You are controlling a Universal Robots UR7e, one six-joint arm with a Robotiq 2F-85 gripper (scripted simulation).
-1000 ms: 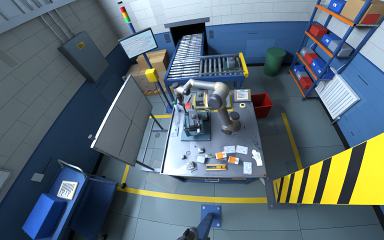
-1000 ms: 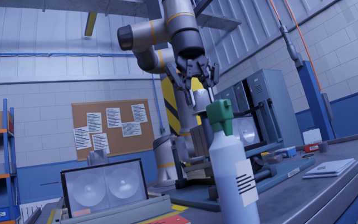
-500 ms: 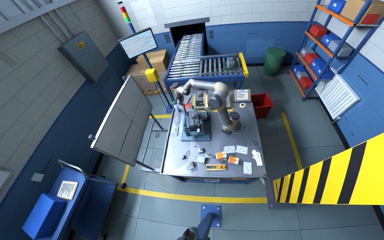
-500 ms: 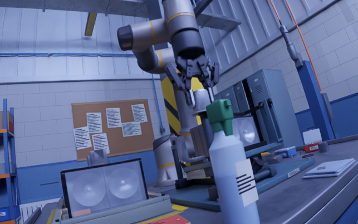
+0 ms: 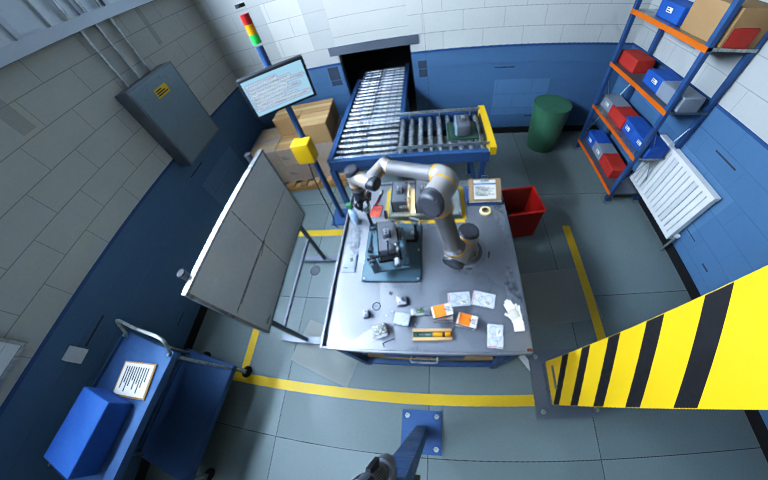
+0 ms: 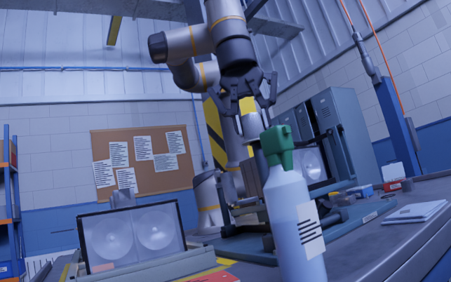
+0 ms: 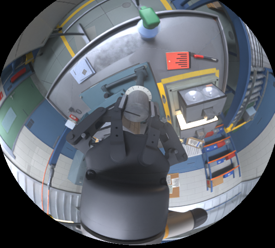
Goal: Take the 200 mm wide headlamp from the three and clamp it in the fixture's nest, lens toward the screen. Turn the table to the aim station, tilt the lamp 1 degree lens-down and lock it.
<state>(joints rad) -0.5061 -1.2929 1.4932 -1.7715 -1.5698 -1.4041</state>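
The clamped headlamp [image 6: 308, 165] in the fixture's nest is partly hidden behind the spray bottle and the fixture's post; its lens faces the aim screen [image 5: 245, 238]. The fixture [image 5: 391, 250] sits on a blue-green base plate at the bench's far left part. A knurled grey knob [image 7: 137, 104] with a white graduated dial under it stands on top of the fixture, and my gripper [image 7: 137, 110] is closed around this knob [image 6: 251, 124] from above. Another headlamp [image 7: 201, 101] with two round reflectors lies in a yellow-edged tray beside the fixture.
Behind the bench a roller conveyor [image 5: 412, 134] carries a third lamp [image 5: 463, 126]. A spray bottle [image 6: 290, 210] with a green head stands at the bench's corner near the fixture. A red tag [image 7: 177, 60] and a red-handled tool [image 7: 205, 57] lie beside the tray. Small boxes and a glove [image 5: 514, 314] crowd the bench's front.
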